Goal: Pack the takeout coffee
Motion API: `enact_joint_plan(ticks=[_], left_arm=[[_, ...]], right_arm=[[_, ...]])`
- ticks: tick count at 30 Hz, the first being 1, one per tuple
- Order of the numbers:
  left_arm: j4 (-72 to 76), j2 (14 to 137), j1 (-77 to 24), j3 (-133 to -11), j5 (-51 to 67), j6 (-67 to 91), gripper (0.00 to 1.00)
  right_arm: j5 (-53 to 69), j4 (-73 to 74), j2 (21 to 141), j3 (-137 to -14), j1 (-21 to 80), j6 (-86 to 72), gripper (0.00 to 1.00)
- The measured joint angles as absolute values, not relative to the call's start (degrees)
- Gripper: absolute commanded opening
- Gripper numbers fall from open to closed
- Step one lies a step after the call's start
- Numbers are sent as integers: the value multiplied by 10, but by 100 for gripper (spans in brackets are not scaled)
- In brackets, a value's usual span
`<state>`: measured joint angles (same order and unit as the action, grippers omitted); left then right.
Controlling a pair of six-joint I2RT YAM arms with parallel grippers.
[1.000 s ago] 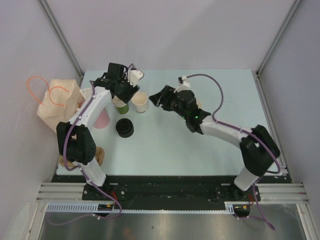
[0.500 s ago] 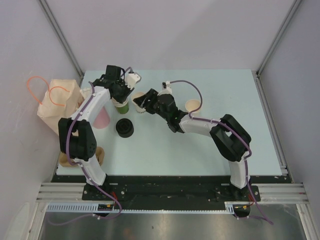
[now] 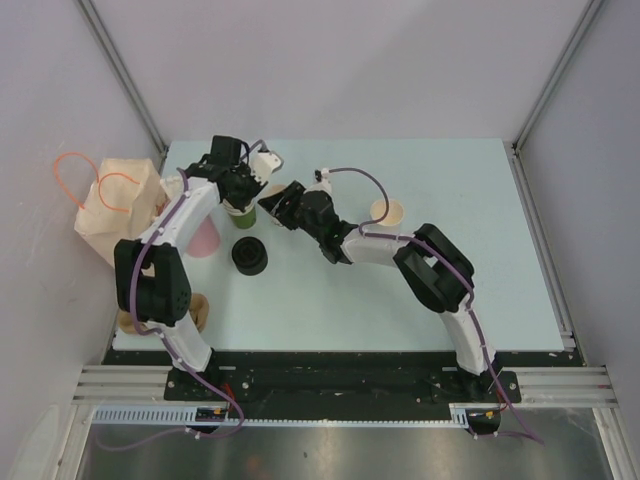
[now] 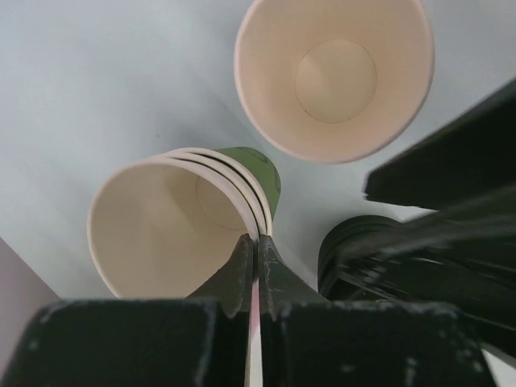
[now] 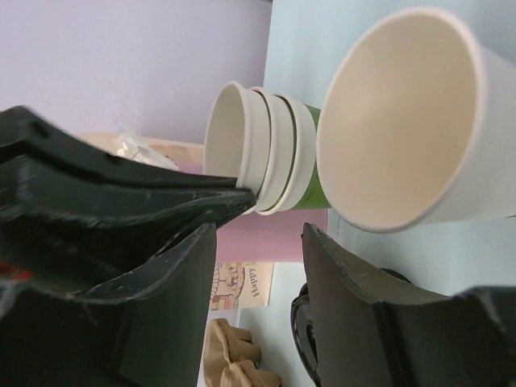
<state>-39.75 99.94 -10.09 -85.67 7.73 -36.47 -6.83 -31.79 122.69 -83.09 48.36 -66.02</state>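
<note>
The left gripper (image 4: pixel 256 242), spread a second ago, is now pinching the rim of the nested green-sided paper cups (image 4: pixel 161 230) at ten o'clock of the pale blue table (image 3: pixel 420 290), while the right gripper (image 5: pixel 258 230), jaws apart, is arriving alongside, probably helping separate one.

beige paper bag (image 3: pixel 120 205), pink cup (image 3: pixel 206 239)
</note>
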Motion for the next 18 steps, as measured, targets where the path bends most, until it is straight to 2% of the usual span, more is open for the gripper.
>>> enact_joint_plan(ticks=[6, 18], left_arm=[[-401, 978, -101, -838, 70, -379, 0], [-402, 946, -101, -839, 60, -387, 0]], right_arm=[[-66, -297, 1286, -902, 498, -685, 50], [-67, -285, 1288, -909, 502, -690, 49]])
